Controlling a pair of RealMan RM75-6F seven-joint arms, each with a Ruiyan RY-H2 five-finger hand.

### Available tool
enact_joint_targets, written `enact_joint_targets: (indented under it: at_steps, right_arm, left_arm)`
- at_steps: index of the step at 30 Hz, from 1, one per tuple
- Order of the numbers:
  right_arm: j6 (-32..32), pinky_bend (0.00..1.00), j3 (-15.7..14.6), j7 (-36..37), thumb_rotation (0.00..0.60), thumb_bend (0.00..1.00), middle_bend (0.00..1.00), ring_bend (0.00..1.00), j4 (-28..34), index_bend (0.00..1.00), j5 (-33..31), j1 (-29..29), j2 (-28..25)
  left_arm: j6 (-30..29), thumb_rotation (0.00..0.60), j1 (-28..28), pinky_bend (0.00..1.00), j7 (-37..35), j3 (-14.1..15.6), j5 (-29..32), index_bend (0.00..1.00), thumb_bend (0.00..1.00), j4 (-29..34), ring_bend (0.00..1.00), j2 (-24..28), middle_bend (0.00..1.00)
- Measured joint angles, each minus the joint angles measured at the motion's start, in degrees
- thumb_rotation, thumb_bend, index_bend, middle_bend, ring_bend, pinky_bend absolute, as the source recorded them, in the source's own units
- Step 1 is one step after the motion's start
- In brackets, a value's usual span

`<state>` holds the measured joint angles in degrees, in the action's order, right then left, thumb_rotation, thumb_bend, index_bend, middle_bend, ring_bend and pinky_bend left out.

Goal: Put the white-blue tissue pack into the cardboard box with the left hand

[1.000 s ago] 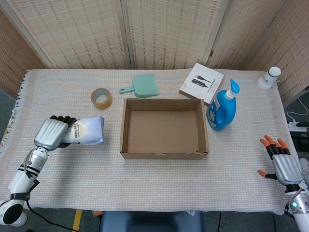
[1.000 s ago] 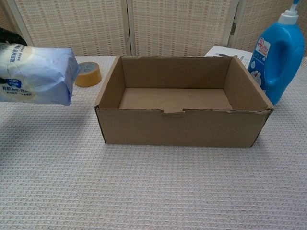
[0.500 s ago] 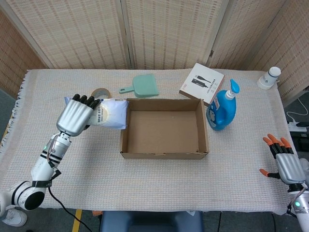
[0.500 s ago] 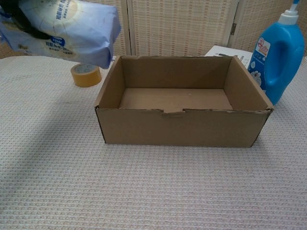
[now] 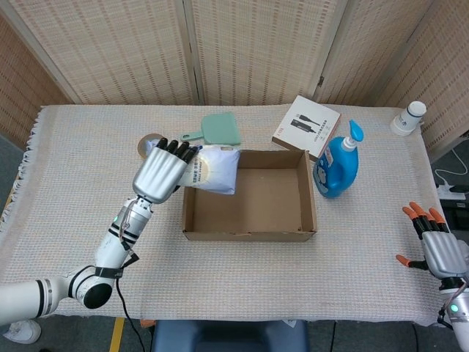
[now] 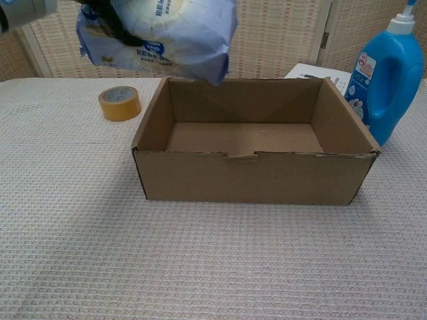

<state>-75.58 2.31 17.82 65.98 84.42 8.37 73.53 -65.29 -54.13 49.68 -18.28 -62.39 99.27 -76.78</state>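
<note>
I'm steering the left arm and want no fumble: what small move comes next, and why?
Probably carry the tissue pack a little further right: the left hand holds it raised above the cardboard box's left wall, only partly over the bare floor.

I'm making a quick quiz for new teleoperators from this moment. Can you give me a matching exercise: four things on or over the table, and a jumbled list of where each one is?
Things:
1. tissue pack
2. tape roll
3. blue bottle
4. right hand

Places or states:
A. standing just outside the cardboard box's right wall
B. held in the air by the left hand, over the box's left wall
C. holding nothing, fingers apart, at the table's right edge
D. lying on the cloth to the left of the box, beyond it

Pairs: 1-B, 2-D, 3-A, 4-C
</note>
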Motion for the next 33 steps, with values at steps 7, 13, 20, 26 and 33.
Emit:
enact_joint_targets:
  at_steps: [7, 13, 20, 26, 33]
  right_arm:
    - [0.09, 0.0, 0.16, 0.62, 0.6, 0.0, 0.0, 0.0, -0.29, 0.1, -0.44, -0.2, -0.2]
    - [0.2, 0.0, 0.35, 1.31, 0.6, 0.0, 0.0, 0.0, -0.75, 0.1, -0.99, -0.52, -0.39]
    - [0.16, 0.0, 0.39, 1.66, 0.6, 0.0, 0.0, 0.0, -0.96, 0.1, -1.2, -0.8, -0.43]
    - [0.28, 0.0, 0.39, 1.12, 0.6, 0.0, 0.0, 0.0, -1.18, 0.1, -1.23, -0.83, -0.24]
    - [0.33, 0.0, 0.59, 0.15, 0.6, 0.0, 0.0, 0.0, -1.88, 0.1, -1.5, -0.83, 0.4]
  left_arm:
    - [1.9, 0.6, -5.73, 0.51, 2.95, -1.06, 2.64, 0.52, 0.26, -2.52, 0.44, -6.16, 0.51]
    - [1.91, 0.6, -8.07, 0.5, 1.54, -1.98, 3.54, 0.52, 0.26, -5.6, 0.44, -9.77, 0.51]
    - [1.09, 0.6, -8.56, 0.48, -2.92, -1.84, 3.6, 0.51, 0.26, -8.54, 0.42, -13.22, 0.5]
    - [0.1, 0.6, -8.22, 0.47, -7.95, -2.18, 3.86, 0.5, 0.26, -11.37, 0.41, -15.9, 0.49]
    - [-1.97, 0.6, -7.05, 0.47, -16.72, -3.84, 4.27, 0.5, 0.26, -16.12, 0.41, -20.05, 0.49]
